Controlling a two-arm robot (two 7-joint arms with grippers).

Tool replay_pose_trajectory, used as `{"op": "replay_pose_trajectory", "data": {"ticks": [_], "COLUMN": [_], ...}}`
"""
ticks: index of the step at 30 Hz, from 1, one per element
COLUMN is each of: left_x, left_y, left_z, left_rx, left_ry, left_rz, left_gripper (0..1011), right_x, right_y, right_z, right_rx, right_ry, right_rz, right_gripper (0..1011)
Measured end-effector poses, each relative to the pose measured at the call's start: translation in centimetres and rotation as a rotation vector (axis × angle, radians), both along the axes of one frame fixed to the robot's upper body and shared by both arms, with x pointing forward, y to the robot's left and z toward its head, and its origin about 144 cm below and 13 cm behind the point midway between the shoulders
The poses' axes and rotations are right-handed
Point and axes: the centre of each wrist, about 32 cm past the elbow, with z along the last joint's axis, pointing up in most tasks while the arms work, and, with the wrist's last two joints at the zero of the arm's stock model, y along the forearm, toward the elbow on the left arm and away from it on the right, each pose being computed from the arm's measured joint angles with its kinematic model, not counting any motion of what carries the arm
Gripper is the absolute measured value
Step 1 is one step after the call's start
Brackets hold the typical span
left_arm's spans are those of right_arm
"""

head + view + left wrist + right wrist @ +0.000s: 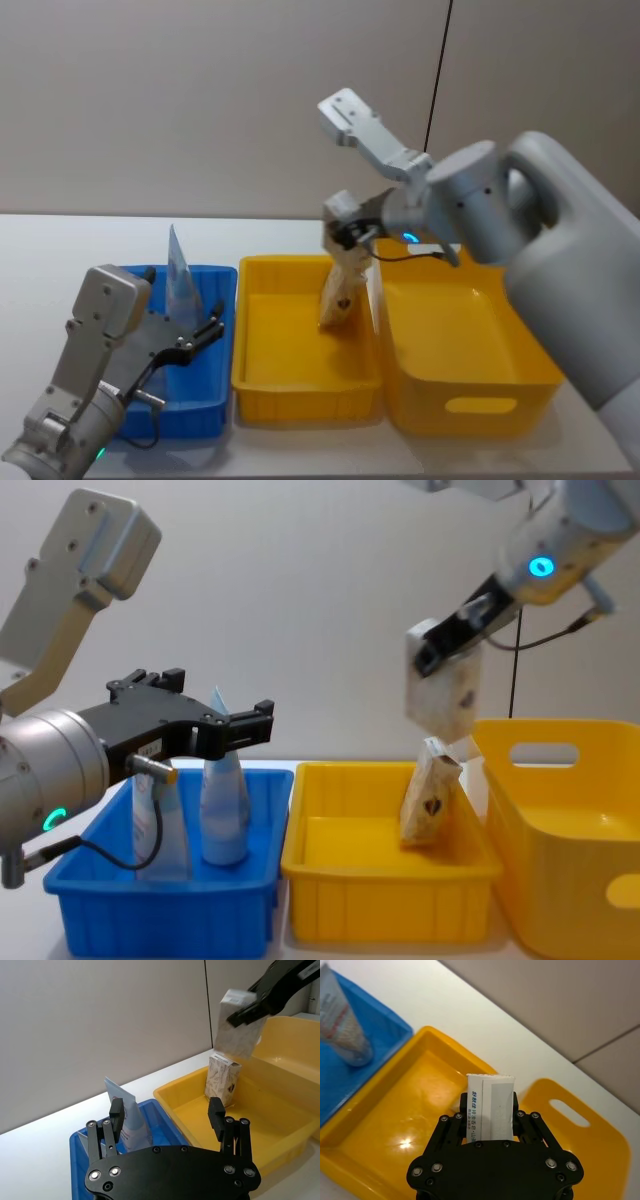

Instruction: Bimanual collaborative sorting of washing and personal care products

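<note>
Over middle yellow bin (385, 868): right pincer (447, 645) clamps a carton (445, 698) above a second leaning carton (428, 805);
over blue bin (170, 922), left pincer (166, 1112) spread open; tubes (225, 810) upright inside.

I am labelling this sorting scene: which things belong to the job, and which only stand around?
Job: pale blue-white plastic squeeze tubes; cream patterned cardboard carton gripped by the right tool; second cream patterned carton, leaning; open left tool.
Around: blue plastic bin holding the tubes; small yellow plastic bin holding the leaning carton; large yellow handled bin; white table.
</note>
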Motion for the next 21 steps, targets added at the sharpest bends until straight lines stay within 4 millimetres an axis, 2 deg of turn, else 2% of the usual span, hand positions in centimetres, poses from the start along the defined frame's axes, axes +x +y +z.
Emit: {"op": "replay_pose_trajectory", "data": {"ticks": [6,14,21], "left_x": [0.0,0.0,0.0], "left_y": [0.0,0.0,0.0], "left_z": [0.0,0.0,0.0], "left_rx": [0.0,0.0,0.0], "left_ry": [0.0,0.0,0.0], "left_rz": [0.0,0.0,0.0], "left_gripper": [1001,1001,1001], "right_x": [-1.3,-2.4,-2.9], "right_y": [-2.6,-6.3,-8.4], "right_z": [0.2,-1.7,-2.9], "right_rx": [-0.021,-0.005,0.026], "right_ry": [-0.03,-0.011,-0.013], "right_rz": [-0.078,-0.178,-0.212], "right_gripper": [362,362,362]}}
